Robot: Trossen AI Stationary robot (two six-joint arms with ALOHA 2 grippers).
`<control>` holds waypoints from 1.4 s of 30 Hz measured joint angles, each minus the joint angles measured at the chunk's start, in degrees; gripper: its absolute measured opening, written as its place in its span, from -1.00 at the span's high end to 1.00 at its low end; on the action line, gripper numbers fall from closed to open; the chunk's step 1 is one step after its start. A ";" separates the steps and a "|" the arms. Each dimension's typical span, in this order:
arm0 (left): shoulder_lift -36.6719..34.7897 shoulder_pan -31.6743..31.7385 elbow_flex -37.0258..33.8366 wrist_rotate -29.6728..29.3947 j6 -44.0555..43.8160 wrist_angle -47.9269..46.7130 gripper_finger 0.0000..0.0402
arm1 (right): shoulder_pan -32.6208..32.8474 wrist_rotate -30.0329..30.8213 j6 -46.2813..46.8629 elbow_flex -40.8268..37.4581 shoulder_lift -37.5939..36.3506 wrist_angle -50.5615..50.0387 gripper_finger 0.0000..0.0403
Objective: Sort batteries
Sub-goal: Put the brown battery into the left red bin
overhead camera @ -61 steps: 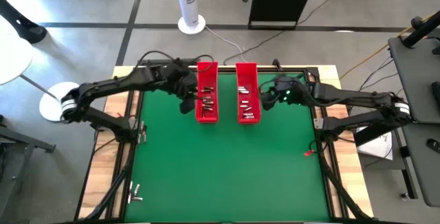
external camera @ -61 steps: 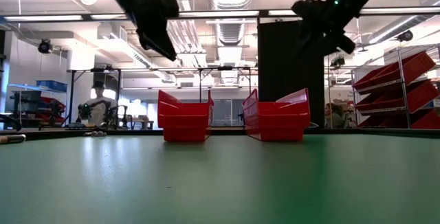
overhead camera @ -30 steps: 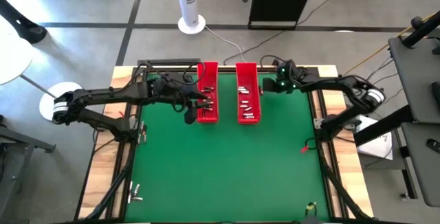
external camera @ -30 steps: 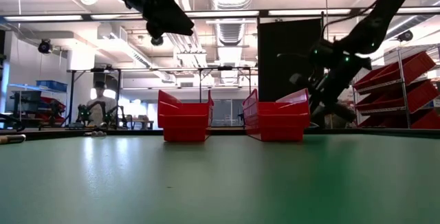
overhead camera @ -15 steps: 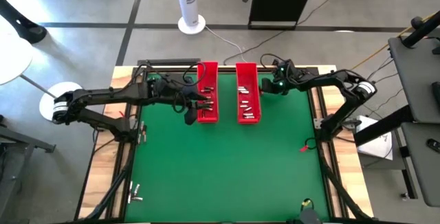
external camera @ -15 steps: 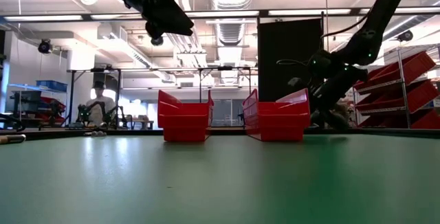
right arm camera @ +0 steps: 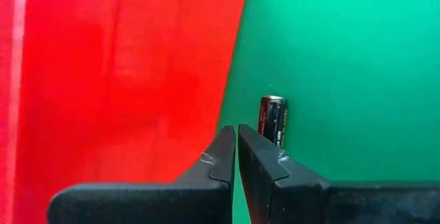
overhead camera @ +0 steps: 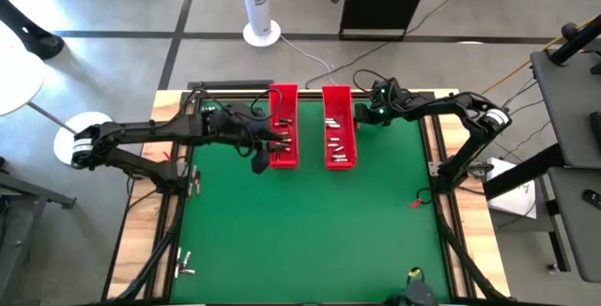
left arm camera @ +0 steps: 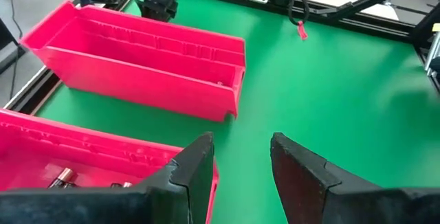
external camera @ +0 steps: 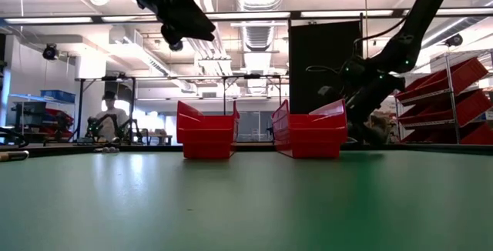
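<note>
1. Two long red trays sit side by side at the far end of the green bench [overhead camera: 300, 231]: the left tray [overhead camera: 283, 126] and the right tray [overhead camera: 338, 126].
2. Several small batteries [overhead camera: 282, 140] lie in the left tray, and more batteries lie in the right tray [overhead camera: 336, 140].
3. The left hand [overhead camera: 264, 151] hangs above the near left corner of the left tray, well clear of the bench in the low view. Its fingers [left arm camera: 199, 165] stand apart with nothing between them.
4. The right hand [overhead camera: 364, 115] is down low, just beside the outer wall of the right tray. Its fingers [right arm camera: 223, 157] are pressed together and hold nothing.
5. One loose dark battery [right arm camera: 273, 119] lies on the green mat close to that tray's wall, just beyond the right fingertips and a little to one side of them, not touching them.
</note>
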 joint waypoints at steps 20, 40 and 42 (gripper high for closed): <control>0.00 -1.00 0.00 -0.02 -0.55 -0.22 0.37 | -0.01 12.84 -5.05 -0.06 -5.96 -13.33 0.94; 3.82 -3.81 0.00 -1.49 2.01 1.95 0.37 | -0.66 39.29 -7.94 1.63 -8.55 -22.94 0.25; 4.63 -4.50 0.00 -1.47 2.03 2.05 0.37 | -0.60 39.71 -7.11 2.14 -7.90 -24.05 0.17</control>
